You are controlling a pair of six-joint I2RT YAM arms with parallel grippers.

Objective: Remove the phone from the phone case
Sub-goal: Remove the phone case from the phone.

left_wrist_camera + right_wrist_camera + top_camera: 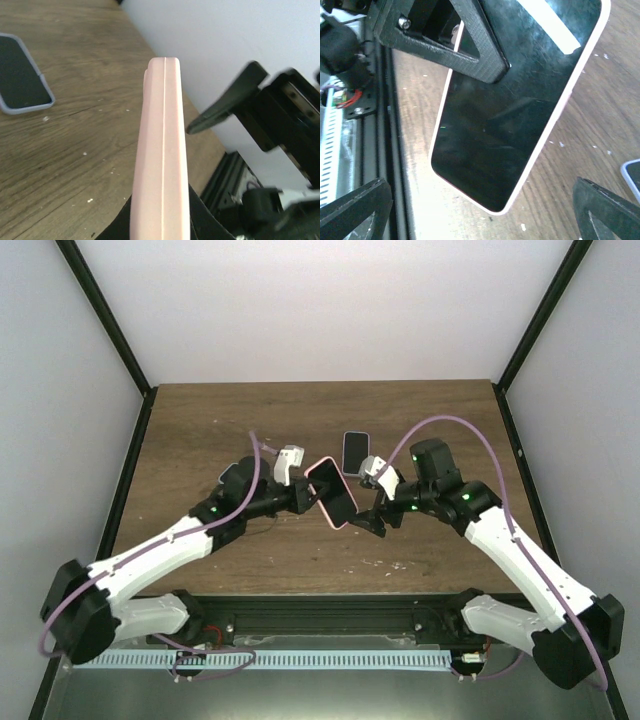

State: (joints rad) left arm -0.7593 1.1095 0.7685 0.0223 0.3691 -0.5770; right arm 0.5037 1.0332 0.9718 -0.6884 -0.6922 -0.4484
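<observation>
**Phone pinched in my left, right spread and ready: the peel has not begun**

My left fingers (465, 45) are clamped on the phone (505, 130), holding it up off the table (200, 420) in the space between my two arms. One finger lies across the dark glass. The other I take to be behind, on the back of the pink case (161, 150), though I cannot see it. The case is fully on: its rim runs unbroken round the screen, and edge-on it shows no gap.

My right fingers (355, 210) stand wide apart and hold nothing. The free end of the phone points into the gap between them, touching neither as far as I can tell.

So I judge this the set-up for separating the two. Next I need my right fingers to catch the soft rim at that free corner and roll it back off the glass while my left holds firm. My left grip spans both glass and case, which may fight the peel.

A second phone (357, 452) lies flat on the table beyond, well apart.
</observation>
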